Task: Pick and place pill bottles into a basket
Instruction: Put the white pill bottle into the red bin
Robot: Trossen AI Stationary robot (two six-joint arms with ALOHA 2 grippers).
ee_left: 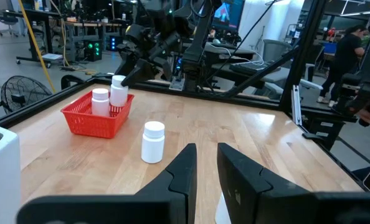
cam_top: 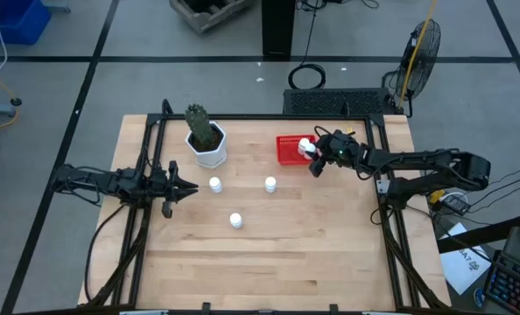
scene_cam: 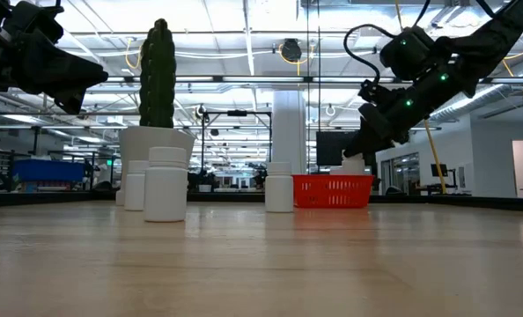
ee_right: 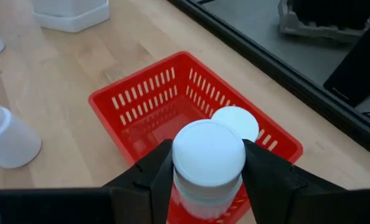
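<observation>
The red basket [cam_top: 288, 150] stands at the table's far right, and one white pill bottle [ee_right: 236, 121] stands inside it. My right gripper [cam_top: 315, 158] is over the basket's right end, shut on a second pill bottle [ee_right: 208, 158]. Three more bottles stand upright on the table: one [cam_top: 214, 184] by the pot, one [cam_top: 270, 184] left of the basket, and one [cam_top: 235, 220] nearer the front. My left gripper [cam_top: 186, 186] hovers at the table's left, narrowly open and empty, pointing right. My right gripper pinches the pill bottle between its two fingers [ee_right: 155, 173], on opposite sides of the body just below the cap [ee_right: 197, 186]. The fingers come from above, slanting in from the table's right. The bottle is upright and lifted, over the basket beside the bottle inside.
A white hexagonal pot [cam_top: 209, 150] with a green cactus [cam_top: 200, 124] stands left of the basket at the far side. A black frame rail [cam_top: 269, 116] runs along the table's far edge. Bare wood lies toward the near edge.
</observation>
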